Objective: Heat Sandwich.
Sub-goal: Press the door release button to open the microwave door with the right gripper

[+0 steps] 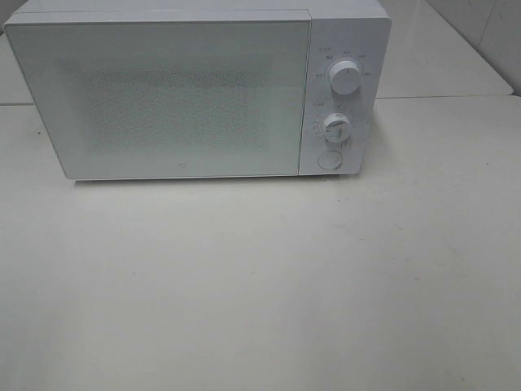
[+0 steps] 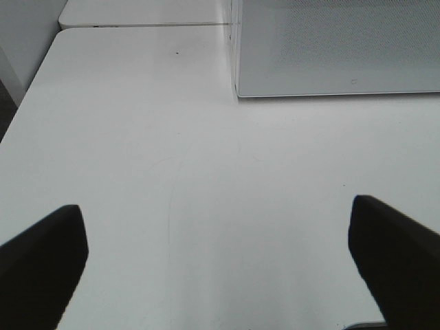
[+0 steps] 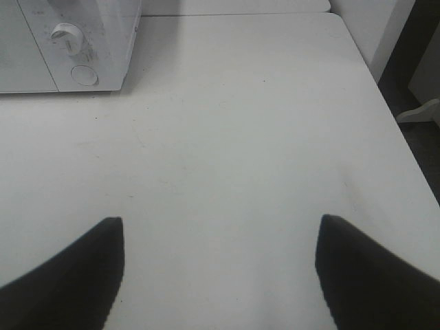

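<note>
Two wide, empty hands: left gripper point(image 2: 216, 207) and right gripper point(image 3: 220, 221) hang before the shut microwave point(image 1: 163, 98). I see no sandwich; perhaps it's inside. I'd press the round button point(image 1: 329, 160) at the microwave's lower right squarely, with one right finger.

No writing can be read. On the microwave point(image 1: 163, 90), the control panel point(image 1: 321, 106) has small grey markings around the upper dial point(image 1: 345, 75) and the lower dial point(image 1: 335, 126), too small and blurred to make out; a tiny mark point(image 1: 181, 171) low on the door is equally illegible
</note>
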### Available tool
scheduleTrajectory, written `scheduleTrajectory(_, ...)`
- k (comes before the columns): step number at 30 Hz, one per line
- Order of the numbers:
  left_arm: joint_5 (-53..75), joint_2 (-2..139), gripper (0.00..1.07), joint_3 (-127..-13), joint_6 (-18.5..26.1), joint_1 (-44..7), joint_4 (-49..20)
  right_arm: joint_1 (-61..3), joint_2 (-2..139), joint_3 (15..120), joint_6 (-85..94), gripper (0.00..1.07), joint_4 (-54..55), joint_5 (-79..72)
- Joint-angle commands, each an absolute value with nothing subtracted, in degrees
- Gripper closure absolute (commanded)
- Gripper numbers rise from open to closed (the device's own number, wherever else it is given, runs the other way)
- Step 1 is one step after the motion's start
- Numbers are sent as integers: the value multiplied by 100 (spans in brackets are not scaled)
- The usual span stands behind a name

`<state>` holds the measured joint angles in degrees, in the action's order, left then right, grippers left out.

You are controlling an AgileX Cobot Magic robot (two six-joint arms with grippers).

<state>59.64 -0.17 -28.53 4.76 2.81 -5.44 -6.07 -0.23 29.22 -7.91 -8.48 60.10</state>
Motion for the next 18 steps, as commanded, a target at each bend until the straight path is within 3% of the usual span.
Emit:
scheduleTrajectory(1, 5947, -155, 9, -2836, 418, 286, -539, -544, -178, 2899, -751, 32, -831, 5953)
scheduleTrajectory(18, 5947, -155, 9, -2836, 413, 286, -539, -544, -172, 2899, -751, 32, -842, 5947)
